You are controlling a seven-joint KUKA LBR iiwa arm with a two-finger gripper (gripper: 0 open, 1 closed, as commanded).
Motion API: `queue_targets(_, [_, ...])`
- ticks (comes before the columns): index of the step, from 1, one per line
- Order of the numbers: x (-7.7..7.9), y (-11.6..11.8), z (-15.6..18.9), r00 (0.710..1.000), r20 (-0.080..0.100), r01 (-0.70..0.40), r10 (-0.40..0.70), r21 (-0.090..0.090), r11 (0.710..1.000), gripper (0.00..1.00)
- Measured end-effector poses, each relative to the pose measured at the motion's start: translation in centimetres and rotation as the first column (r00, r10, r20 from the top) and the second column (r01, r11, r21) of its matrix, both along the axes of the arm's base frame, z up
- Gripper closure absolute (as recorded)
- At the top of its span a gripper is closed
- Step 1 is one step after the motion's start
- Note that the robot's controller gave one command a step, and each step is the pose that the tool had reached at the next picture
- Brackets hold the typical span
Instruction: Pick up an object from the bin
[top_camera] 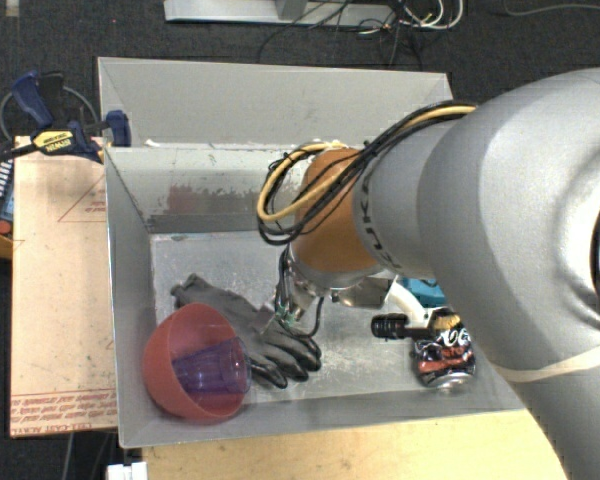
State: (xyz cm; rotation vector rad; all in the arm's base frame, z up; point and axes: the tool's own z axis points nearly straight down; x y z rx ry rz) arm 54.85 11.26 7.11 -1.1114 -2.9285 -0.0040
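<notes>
— What's the surface like?

— I'm looking down into a grey metal bin (pixel 130 258) standing on a dark floor. At near left a red bowl (pixel 175 348) holds a purple cup (pixel 212 370). A dark grey glove (pixel 225 303) sprawls just beside it.

— And the claw?

— My claw (pixel 290 315) is low over that glove, mid-bin. I cannot tell whether it is released or clenched. At near right lies a crushed can (pixel 442 354).

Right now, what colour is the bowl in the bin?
The bowl is pinkish red, seen best in the camera view.
</notes>
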Motion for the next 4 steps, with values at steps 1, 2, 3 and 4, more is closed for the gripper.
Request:
queue_targets(1, [0.0, 0.0, 0.3, 1.0, 0.0, -0.002, 0.002, 0.0, 1.0, 1.0])
queue_targets(2, [-0.3, -0.1, 2.0, 1.0, -0.012, -0.002, 0.002, -0.002, 1.0, 1.0])
queue_targets(3, [-0.2, 0.0, 5.1, 1.0, -0.008, -0.003, 0.003, -0.002, 1.0, 1.0])
queue_targets(4, [-0.1, 0.0, 7.0, 1.0, -0.002, -0.004, 0.004, 0.0, 1.0, 1.0])
